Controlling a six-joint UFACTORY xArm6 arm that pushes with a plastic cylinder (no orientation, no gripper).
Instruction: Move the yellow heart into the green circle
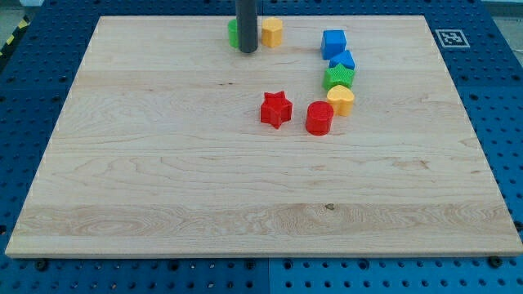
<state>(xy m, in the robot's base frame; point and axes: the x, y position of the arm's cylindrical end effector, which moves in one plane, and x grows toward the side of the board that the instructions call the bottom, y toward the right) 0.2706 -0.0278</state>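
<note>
The yellow heart (341,99) lies right of the board's middle, touching the green star (338,78) above it and the red cylinder (319,118) at its lower left. The green circle (233,33) sits at the view's top, mostly hidden behind my rod. My tip (248,51) rests at the green circle's right edge, between it and a yellow hexagon (271,32). The tip is far up and left of the yellow heart.
A blue cube (333,42) and a second blue block (343,60) stand above the green star in a curved chain. A red star (276,109) lies left of the red cylinder. The wooden board (163,180) has blue pegboard around it.
</note>
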